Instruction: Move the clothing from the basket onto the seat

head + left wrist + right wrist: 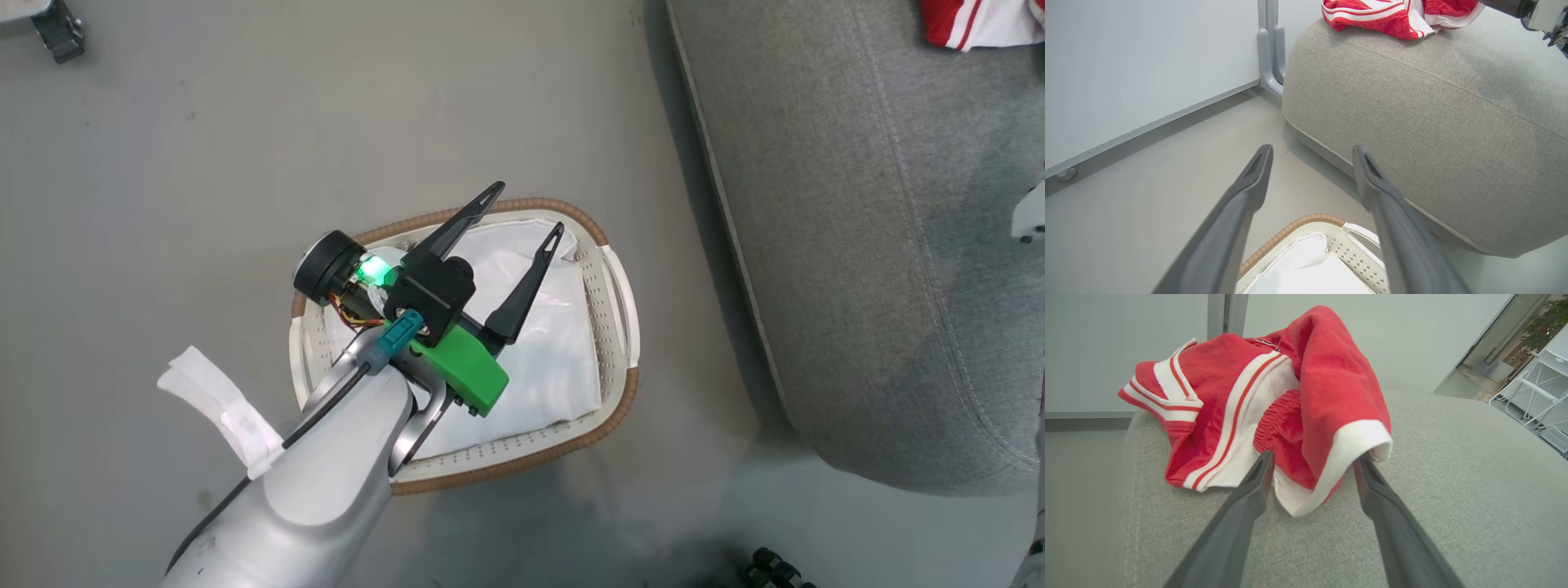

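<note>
Basket (606, 327) with white liner (555, 359)

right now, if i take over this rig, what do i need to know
Left gripper: open, above the laundry basket, holding nothing.
Right gripper: open, fingers astride the white-hemmed red garment on the grey sofa.
Striped red garment lies against it there.
Basket: white liner sheet, no red seen; the left arm hides part.
Doesn't look done; the red garment is not yet grasped.
</note>
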You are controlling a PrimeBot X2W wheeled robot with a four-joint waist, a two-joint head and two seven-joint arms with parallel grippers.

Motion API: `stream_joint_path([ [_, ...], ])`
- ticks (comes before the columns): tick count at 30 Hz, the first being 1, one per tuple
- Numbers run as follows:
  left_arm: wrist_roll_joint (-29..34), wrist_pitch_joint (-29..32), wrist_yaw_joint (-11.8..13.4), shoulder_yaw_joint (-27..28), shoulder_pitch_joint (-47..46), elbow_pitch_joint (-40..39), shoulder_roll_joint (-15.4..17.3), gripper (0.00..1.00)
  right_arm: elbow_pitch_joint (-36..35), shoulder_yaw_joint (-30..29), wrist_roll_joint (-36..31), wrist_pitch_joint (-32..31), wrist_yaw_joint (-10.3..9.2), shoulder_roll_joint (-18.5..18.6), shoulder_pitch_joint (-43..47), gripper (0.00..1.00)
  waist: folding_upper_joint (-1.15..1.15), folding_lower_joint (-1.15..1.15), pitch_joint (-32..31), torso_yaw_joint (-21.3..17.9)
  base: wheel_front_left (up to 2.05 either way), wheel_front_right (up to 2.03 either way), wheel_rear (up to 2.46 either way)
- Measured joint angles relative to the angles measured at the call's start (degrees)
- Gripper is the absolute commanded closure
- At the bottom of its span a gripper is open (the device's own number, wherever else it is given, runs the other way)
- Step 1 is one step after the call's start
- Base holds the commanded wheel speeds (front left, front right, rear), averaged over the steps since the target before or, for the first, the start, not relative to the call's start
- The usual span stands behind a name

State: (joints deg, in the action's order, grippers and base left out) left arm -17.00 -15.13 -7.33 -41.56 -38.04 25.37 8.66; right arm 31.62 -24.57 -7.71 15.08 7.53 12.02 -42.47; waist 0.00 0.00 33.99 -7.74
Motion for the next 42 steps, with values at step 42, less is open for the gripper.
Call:
stream_joint_path([
  [42, 0.0, 0.0, 1.8, 30.6, 28.9, -8.7, -5.0, 0.0, -8.0, 22.1, 7.2, 0.0, 0.0, -9.2, 17.2, 0.0, 0.0, -0.01, -25.5, 9.5, 0.0, 0.0, 0.0],
])
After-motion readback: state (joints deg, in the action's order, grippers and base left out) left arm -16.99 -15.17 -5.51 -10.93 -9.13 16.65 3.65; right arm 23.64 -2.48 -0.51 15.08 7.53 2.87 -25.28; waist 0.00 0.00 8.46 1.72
